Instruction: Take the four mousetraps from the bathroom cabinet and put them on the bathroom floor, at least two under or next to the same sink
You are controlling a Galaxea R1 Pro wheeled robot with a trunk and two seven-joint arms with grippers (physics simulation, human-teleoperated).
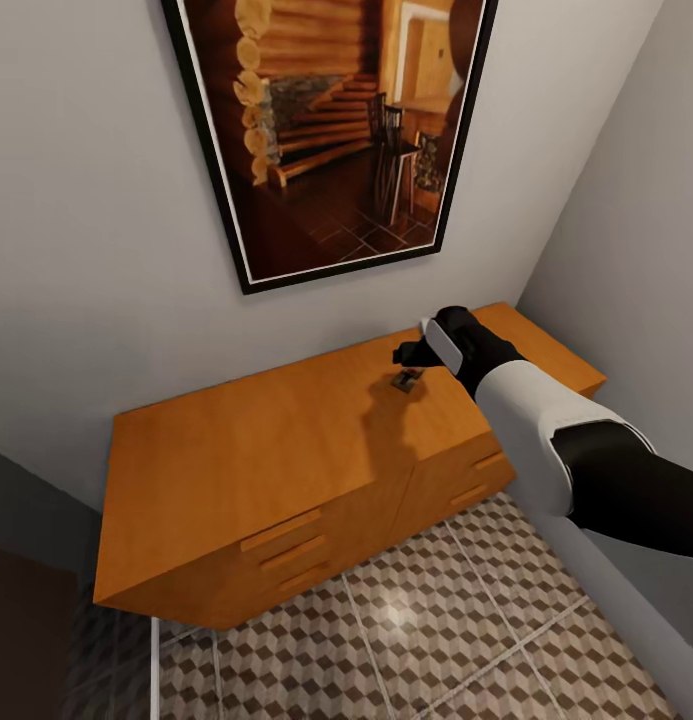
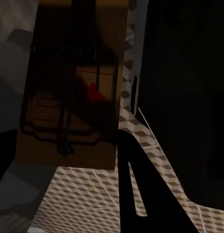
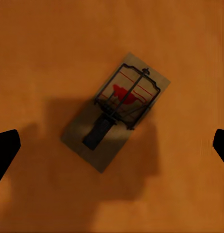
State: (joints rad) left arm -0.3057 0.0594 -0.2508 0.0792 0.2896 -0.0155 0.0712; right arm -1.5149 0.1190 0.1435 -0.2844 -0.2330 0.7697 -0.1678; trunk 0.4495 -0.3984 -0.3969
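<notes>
One mousetrap, a tan board with dark wire and a red spot, lies flat on the orange-brown cabinet top, towards its right end. My right gripper hovers just above it, open. In the right wrist view the mousetrap lies between and below the two spread black fingertips, untouched. My left gripper is shut on a second mousetrap, held close to the camera above the cube-patterned bathroom floor. The bathroom sink is out of view.
A large framed picture hangs on the wall above the cabinet. A grey side wall stands close to the cabinet's right end. Patterned floor tiles spread in front of the drawers. A dark mass sits at the lower left.
</notes>
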